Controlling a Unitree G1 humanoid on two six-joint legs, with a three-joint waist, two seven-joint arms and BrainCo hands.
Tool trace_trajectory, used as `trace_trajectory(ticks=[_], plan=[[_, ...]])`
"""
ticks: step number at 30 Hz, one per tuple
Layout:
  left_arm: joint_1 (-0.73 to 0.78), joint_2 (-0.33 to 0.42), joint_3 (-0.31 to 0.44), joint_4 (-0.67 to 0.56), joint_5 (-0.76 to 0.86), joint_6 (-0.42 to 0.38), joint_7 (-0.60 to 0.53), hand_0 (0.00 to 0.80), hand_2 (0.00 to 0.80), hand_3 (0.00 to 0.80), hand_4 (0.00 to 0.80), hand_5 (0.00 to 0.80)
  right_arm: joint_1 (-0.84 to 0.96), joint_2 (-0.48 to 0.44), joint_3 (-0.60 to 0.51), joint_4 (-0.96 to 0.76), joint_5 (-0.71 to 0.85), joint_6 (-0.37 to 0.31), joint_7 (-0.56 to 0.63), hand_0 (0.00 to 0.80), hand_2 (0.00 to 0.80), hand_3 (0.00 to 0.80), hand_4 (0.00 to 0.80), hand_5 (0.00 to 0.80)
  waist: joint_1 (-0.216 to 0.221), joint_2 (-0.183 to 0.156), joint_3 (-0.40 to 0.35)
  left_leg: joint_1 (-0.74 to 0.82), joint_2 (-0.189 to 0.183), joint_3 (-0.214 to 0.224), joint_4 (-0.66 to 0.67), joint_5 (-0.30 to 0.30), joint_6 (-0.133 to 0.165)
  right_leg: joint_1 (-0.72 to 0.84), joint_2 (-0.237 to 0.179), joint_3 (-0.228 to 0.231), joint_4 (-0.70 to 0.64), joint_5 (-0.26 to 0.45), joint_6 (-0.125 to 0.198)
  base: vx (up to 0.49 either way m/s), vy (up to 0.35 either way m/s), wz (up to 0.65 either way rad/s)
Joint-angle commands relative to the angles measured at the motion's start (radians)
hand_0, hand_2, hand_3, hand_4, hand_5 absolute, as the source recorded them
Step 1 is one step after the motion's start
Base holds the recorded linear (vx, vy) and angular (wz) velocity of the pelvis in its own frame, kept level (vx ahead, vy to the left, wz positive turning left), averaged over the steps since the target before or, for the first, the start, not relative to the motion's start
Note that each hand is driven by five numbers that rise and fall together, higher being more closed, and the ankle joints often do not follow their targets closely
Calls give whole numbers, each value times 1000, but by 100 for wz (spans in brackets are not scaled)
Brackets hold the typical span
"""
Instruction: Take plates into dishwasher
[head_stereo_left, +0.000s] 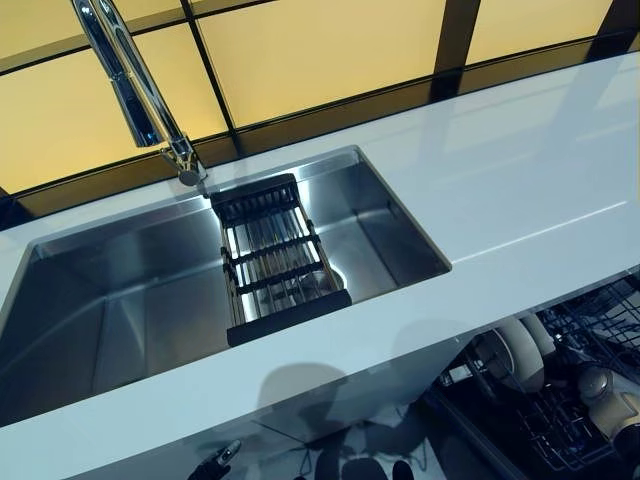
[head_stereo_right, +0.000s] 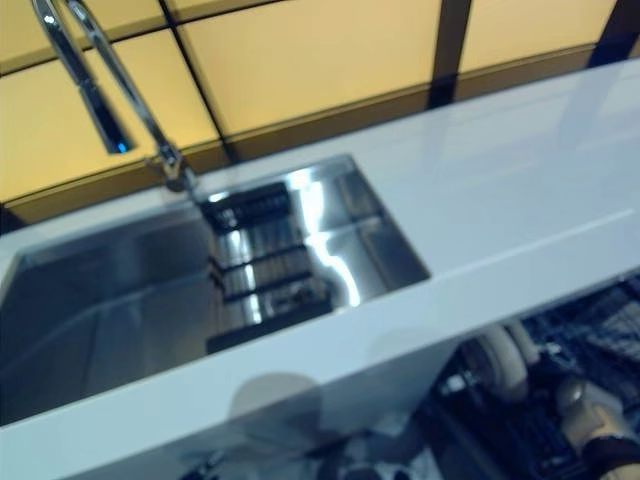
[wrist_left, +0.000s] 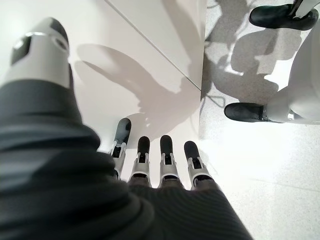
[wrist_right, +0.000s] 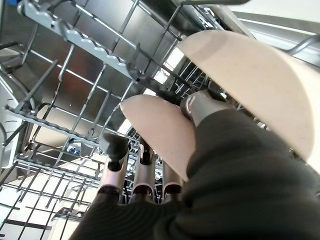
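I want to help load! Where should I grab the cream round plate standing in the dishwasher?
Pinch the cream round plate by its top rim, coming from above: it stands on edge in the dark wire rack, so only that rim sticks up free.

Left hand (wrist_left: 150, 165) hanging low, fingers (wrist_left: 167, 155) straight and relaxed, thumb apart, holding nothing. Right hand (wrist_right: 145, 175) reaching forward from its dark ribbed wrist, fingers extended, thumb (wrist_right: 197, 106) curled against a plate (wrist_right: 160, 132), pinching it.
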Motion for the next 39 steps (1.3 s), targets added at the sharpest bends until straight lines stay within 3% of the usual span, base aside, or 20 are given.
trace_trajectory(ticks=[1,3,4,5,19,31,34,39], plan=[[-59,49,-23,-30,-32,-10,2,0,0,0,0,0,-47,20,71,56,-3,4,24,800,800,800,800,800,17,-75,-12,27,-40,-35,-2,-74,7,-28,-33,-21,2,45,77,0,0,0],[-61,52,-24,-28,-34,-9,4,0,0,0,0,0,-46,21,67,68,1,9,24,662,662,662,662,662,16,-78,-12,27,-38,-34,-2,-75,6,-27,-32,-22,2,44,77,0,0,0],[-63,52,-24,-29,-32,-6,6,0,0,0,0,0,-43,24,63,74,-1,12,17,157,157,157,157,157,17,-81,-12,27,-37,-33,-2,-75,5,-26,-31,-22,2,45,77,-4,-7,3],[-63,52,-23,-32,-30,-3,8,0,0,0,0,0,-38,25,57,73,3,16,13,0,0,0,0,0,16,-83,-13,28,-37,-34,-2,-76,5,-26,-30,-22,2,45,77,1,-7,4],[-53,51,7,-15,-6,-7,17,0,0,0,0,0,16,-16,-4,45,-12,32,64,0,0,0,0,0,6,-128,-35,48,-30,-24,-2,-86,7,-13,-12,1,2,45,76,15,5,0],[-38,37,47,14,8,-10,34,0,0,0,0,0,120,-108,-117,-72,-32,55,128,0,0,0,0,0,-25,-187,-85,81,-9,11,-2,-93,4,10,10,26,2,42,76,49,27,-5],[-36,31,62,32,23,-10,58,0,0,0,0,0,147,-131,-147,-103,-31,71,162,0,0,0,0,0,-34,-201,-102,88,-3,18,-2,-95,4,16,16,33,2,41,76,34,50,-5],[-73,51,88,144,113,70,186,0,0,0,0,0,143,-185,-186,-101,12,78,189,0,0,0,0,0,-46,-222,-125,110,6,26,-2,-100,8,41,15,35,5,35,75,-3,81,-4]])
